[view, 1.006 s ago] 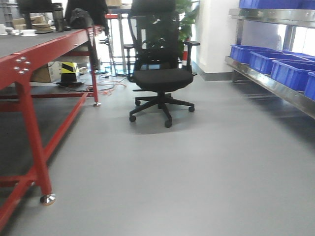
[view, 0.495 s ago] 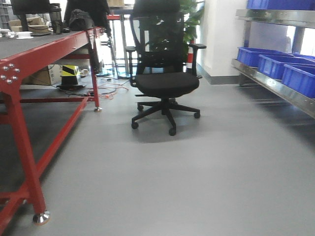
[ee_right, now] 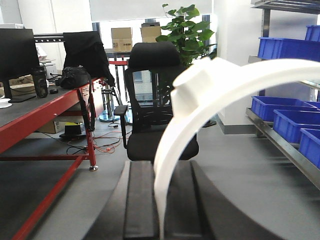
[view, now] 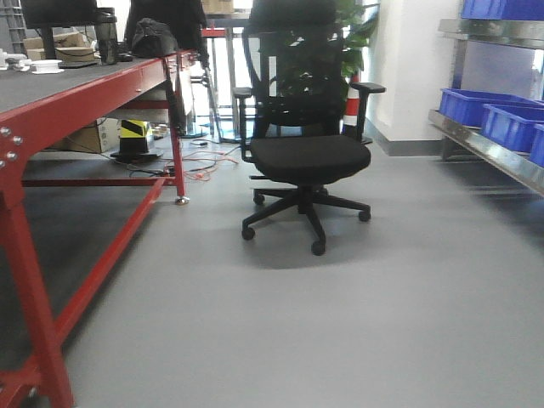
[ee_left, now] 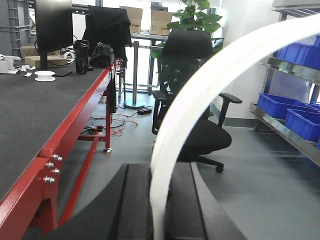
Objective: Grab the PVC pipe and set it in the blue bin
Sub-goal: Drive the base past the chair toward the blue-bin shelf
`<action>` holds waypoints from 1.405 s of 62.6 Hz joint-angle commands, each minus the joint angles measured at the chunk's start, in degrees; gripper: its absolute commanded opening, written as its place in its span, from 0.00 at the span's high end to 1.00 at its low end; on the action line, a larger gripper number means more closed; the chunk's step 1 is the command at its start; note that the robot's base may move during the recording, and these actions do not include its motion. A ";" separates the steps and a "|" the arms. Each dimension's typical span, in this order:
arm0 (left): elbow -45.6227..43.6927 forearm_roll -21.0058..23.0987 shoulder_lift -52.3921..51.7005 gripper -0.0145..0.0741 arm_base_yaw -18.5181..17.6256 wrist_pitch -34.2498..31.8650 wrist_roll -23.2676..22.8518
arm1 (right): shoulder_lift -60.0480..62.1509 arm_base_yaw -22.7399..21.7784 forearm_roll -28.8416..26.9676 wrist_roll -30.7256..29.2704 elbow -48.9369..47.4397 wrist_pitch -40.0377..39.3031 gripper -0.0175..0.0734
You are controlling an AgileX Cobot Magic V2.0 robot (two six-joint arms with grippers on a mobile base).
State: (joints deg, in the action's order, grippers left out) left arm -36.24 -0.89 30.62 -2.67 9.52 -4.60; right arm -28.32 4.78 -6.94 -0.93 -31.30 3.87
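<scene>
The red tabletop point(view: 51, 85) stood on your left, the office chair point(view: 310, 157) ahead, the blue bins point(view: 476, 106) shelved right. Your left tool point(ee_left: 159, 200) was clamped on a PVC pipe point(ee_left: 200, 95), your right tool point(ee_right: 160, 200) on a second PVC pipe point(ee_right: 225, 85); clipping the chair could jolt either thin strap loose.

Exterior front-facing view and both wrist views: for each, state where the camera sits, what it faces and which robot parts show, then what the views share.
Exterior front-facing: low on the robot, facing forward at the office chair, red table left, blue bins right; no robot part shows.
Left wrist: behind the left gripper, looking along its fingers, closed on the PVC pipe.
Right wrist: behind the right gripper, likewise closed on a PVC pipe.
Shared: all see chair, table, bins.
</scene>
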 commanded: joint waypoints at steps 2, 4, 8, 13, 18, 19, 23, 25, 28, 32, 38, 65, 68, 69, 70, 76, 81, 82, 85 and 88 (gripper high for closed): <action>0.02 0.45 -0.28 0.96 0.13 -1.59 -0.17 | 0.35 -0.02 0.29 -0.17 0.12 -0.95 0.98; 0.02 0.45 -0.28 0.96 0.13 -1.59 -0.17 | 0.35 -0.02 0.29 -0.17 0.12 -0.95 0.98; 0.02 0.45 -0.28 0.96 0.13 -1.59 -0.17 | 0.35 -0.02 0.29 -0.17 0.12 -0.95 0.98; 0.02 0.45 -0.28 0.96 0.13 -1.59 -0.17 | 0.35 -0.02 0.29 -0.17 0.12 -0.95 0.98; 0.02 0.45 -0.28 0.96 0.13 -1.59 -0.17 | 0.35 -0.02 0.29 -0.17 0.12 -0.95 0.98; 0.02 0.45 -0.28 0.96 0.13 -1.59 -0.17 | 0.35 -0.02 0.29 -0.17 0.12 -0.95 0.98; 0.02 0.45 -0.28 0.96 0.13 -1.59 -0.17 | 0.35 -0.02 0.29 -0.17 0.12 -0.95 0.98; 0.02 0.45 -0.28 0.96 0.13 -1.59 -0.17 | 0.35 -0.02 0.29 -0.17 0.12 -0.95 0.98; 0.02 0.45 -0.28 0.96 0.13 -1.59 -0.17 | 0.35 -0.02 0.29 -0.17 0.12 -1.05 0.98; 0.02 0.45 -0.28 0.96 0.13 -1.59 -0.17 | 0.35 -0.02 0.29 -0.17 0.12 -1.16 0.98; 0.02 0.45 -0.28 0.96 0.13 -1.59 -0.17 | 0.35 -0.02 0.29 -0.17 0.12 -1.28 0.98; 0.02 0.45 -0.28 0.96 0.13 -1.59 -0.17 | 0.35 -0.02 0.29 -0.17 0.12 -1.28 0.98; 0.02 0.45 -0.28 0.96 0.13 -1.59 -0.17 | 0.35 -0.02 0.29 -0.17 0.12 -1.28 0.98; 0.02 0.45 -0.28 0.96 0.13 -1.59 -0.17 | 0.35 -0.02 0.29 -0.17 0.12 -1.28 0.98; 0.02 0.45 -0.28 0.96 0.13 -1.59 -0.17 | 0.35 -0.02 0.29 -0.17 0.12 -1.28 0.98; 0.02 0.45 -0.28 0.96 0.13 -1.59 -0.17 | 0.35 -0.02 0.29 -0.17 0.12 -1.28 0.98; 0.02 0.45 -0.28 0.96 0.13 -1.59 -0.17 | 0.35 -0.02 0.29 -0.17 0.12 -1.28 0.98; 0.02 0.45 -0.28 0.96 0.13 -1.59 -0.17 | 0.35 -0.02 0.29 -0.17 0.12 -1.28 0.98; 0.02 0.45 -0.28 0.96 0.13 -1.59 -0.17 | 0.35 -0.02 0.29 -0.17 0.12 -1.28 0.98; 0.02 0.45 -0.28 0.96 0.13 -1.59 -0.17 | 0.35 -0.02 0.29 -0.17 0.12 -1.28 0.98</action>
State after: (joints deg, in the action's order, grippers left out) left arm -36.24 -0.89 30.62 -2.67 9.52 -4.60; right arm -28.32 4.78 -6.94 -0.93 -31.30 3.87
